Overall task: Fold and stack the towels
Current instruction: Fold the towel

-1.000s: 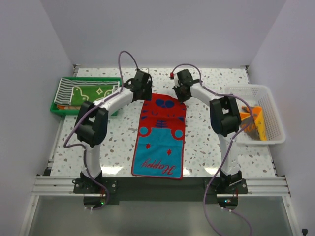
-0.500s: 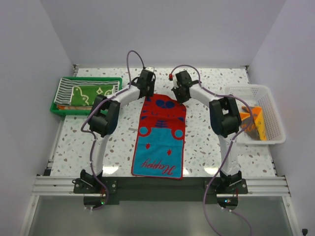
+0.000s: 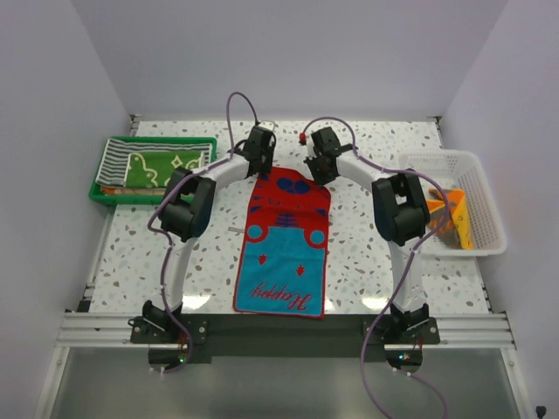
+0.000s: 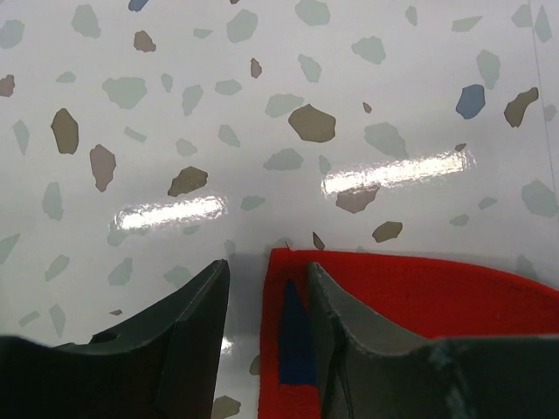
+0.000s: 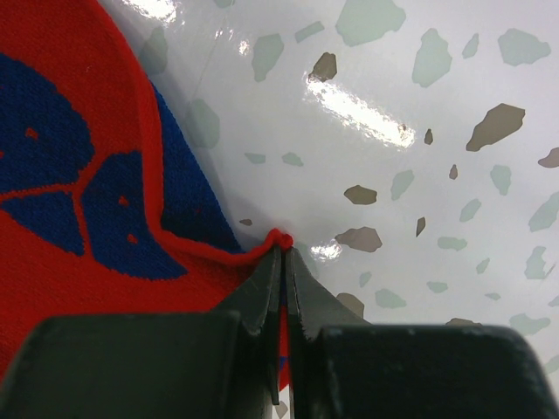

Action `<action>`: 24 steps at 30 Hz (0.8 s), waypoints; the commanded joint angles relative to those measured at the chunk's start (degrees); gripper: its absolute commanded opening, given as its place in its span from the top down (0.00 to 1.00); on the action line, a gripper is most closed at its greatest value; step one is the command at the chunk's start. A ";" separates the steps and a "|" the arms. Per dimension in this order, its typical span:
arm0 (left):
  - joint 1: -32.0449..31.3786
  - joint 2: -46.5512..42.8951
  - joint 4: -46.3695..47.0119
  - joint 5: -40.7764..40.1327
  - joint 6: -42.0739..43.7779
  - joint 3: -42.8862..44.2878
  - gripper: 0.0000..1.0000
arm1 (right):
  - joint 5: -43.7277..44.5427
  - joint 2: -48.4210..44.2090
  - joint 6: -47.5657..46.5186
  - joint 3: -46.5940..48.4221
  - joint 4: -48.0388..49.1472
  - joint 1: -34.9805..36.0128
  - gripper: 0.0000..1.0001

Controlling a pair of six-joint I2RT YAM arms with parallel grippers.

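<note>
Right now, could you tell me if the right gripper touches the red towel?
Touching: the right wrist view shows the right gripper shut on a corner of the red towel.

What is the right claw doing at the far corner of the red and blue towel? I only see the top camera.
Observer: The right claw is shut, pinching that corner of the red and blue cloth towel.
Operator: Is the corner flat?
Observer: No, the edge is bunched into a little peak at the claw's tips.
Operator: And the left claw?
Observer: The left claw is open, astride the other far corner: one finger over the towel, the other over the speckled white table.
</note>
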 commanded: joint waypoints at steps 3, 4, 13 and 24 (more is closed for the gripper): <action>0.14 -0.19 2.98 3.25 0.90 -2.18 0.52 | 0.16 -0.84 0.62 -0.98 -1.68 0.44 1.00; 0.05 -0.10 2.46 3.08 0.90 -2.18 0.52 | 0.16 -0.75 0.71 -0.98 -1.68 0.44 1.00; -0.56 3.84 -6.66 1.67 -1.73 -0.43 0.58 | 0.33 -0.93 0.88 -0.98 -1.59 0.44 1.00; -0.65 3.94 -12.75 2.02 -6.92 -5.08 0.99 | -0.63 -0.93 1.76 0.78 -1.41 0.44 1.00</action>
